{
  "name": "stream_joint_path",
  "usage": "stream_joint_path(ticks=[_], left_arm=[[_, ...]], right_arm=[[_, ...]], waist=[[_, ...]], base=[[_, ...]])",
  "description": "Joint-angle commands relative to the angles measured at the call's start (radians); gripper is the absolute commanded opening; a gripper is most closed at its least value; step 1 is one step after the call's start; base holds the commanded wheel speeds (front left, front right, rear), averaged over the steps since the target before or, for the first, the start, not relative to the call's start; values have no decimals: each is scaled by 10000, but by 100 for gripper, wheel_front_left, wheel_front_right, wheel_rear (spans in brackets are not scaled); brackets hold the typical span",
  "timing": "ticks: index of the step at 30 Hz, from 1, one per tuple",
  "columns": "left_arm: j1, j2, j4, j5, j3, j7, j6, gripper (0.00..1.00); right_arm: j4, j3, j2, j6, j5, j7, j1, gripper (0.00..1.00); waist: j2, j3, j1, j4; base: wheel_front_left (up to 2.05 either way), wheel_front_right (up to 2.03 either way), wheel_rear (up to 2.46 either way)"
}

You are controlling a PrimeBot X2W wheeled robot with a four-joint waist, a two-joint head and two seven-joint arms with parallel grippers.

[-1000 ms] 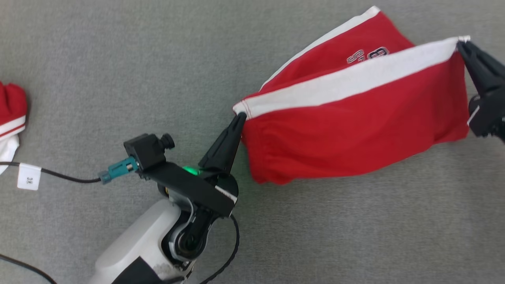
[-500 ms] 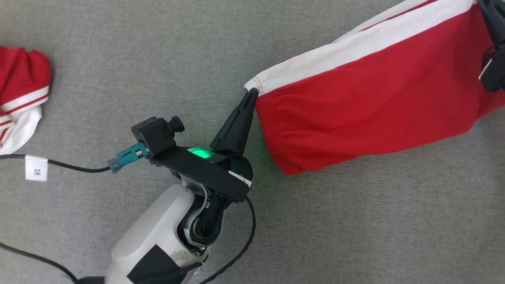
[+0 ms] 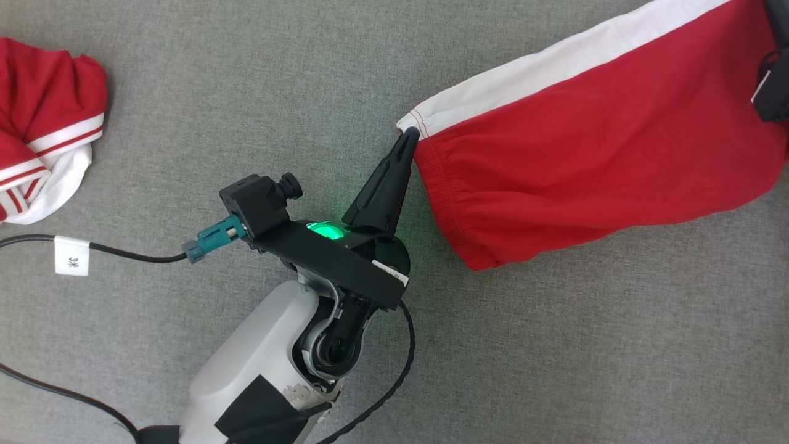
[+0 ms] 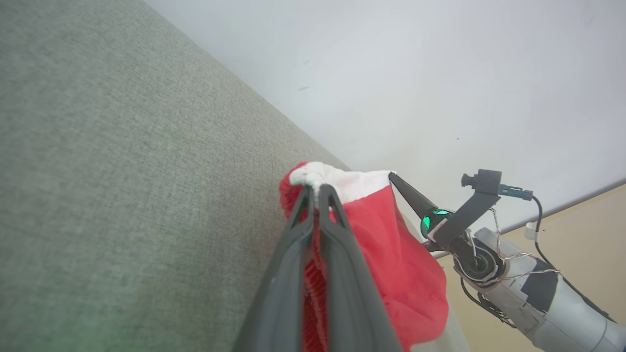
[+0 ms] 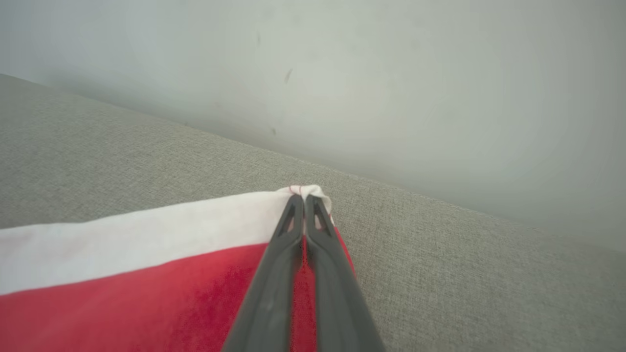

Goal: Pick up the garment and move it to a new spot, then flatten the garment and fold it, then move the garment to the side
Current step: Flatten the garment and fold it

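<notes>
The garment [image 3: 604,142] is a pair of red shorts with a white side band, stretched between both grippers above the grey fabric surface. My left gripper [image 3: 410,132] is shut on the band's left corner. My right gripper [image 3: 776,24] holds the far right end at the frame's upper right edge, its tips cut off. In the left wrist view my left gripper [image 4: 315,188] pinches the white corner, the garment [image 4: 391,254] hangs rightward, and the right gripper [image 4: 392,176] grips its other corner. In the right wrist view my right gripper [image 5: 304,198] is shut on the garment [image 5: 122,293].
Another red and white garment [image 3: 43,123] lies crumpled at the far left. A black cable with a white tag [image 3: 72,256] runs to the left wrist camera. A pale wall [image 5: 391,73] rises behind the surface's far edge, and beige floor [image 4: 587,234] shows beyond it.
The head camera has shifted, bringing more of the left garment into view. Both grippers carried the shorts up and right in the picture; the back layer with the number print no longer shows.
</notes>
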Motion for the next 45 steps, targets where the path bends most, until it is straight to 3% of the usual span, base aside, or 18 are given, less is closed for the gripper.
stream_joint_path(ticks=[1, 4, 5, 6, 7, 8, 13, 18, 26, 34, 45], left_arm=[[93, 99, 280, 139, 24, -27, 33, 0], [116, 108, 348, 169, 16, -27, 30, 0], [133, 123, 379, 196, -2, -27, 28, 23], [165, 132, 407, 206, 15, -26, 27, 35], [209, 143, 433, 227, 62, -26, 26, 84], [254, 176, 483, 298, 123, -26, 27, 100], [611, 418, 490, 1415, 742, -28, 585, 100], [1375, 1078, -97, 4041, 778, -29, 1754, 100], [3126, 1248, -1903, 6944, 804, -29, 3006, 100], [4471, 1101, -3261, 8200, 316, -30, 3407, 100], [5029, 618, -3480, 8671, 251, -30, 3268, 100]], right_arm=[[93, 84, 110, -23, 106, -208, -101, 100], [139, 217, 165, -23, 211, -567, -67, 100], [158, 211, 152, -23, 291, -850, -39, 100], [176, 131, 139, -23, 415, -1139, -10, 100], [143, 9, 137, -23, 556, -1376, 44, 100], [58, -80, 137, -23, 617, -1540, 184, 100], [-950, -1475, 15, -23, 404, -1706, 1301, 100], [-1888, -3356, 673, -23, -155, -1702, 3866, 100], [-2148, -4766, 1342, -23, -849, -1704, 6267, 100], [-1361, -5457, 1164, -23, -513, -1704, 6587, 100], [369, -4992, 964, -23, 624, -1351, 5462, 100]], waist=[[-1, -16, 0, -31], [-1, -64, 0, -99], [-1, -111, 0, -143], [-1, -162, 0, -185], [-1, -217, 0, -238], [-1, -308, 0, -297], [-1, -834, 0, -772], [-1, -1545, 0, -1279], [-1, -2369, 0, -1104], [-1, -2251, 0, -313], [-1, -1957, 0, 648]], base=[[0, 0, 0], [0, 0, 0], [0, 0, 0], [0, 0, 0], [0, 0, 0], [0, 0, 0], [0, 0, 0], [0, 0, 0], [0, 0, 0], [0, 0, 0], [0, 0, 0]])
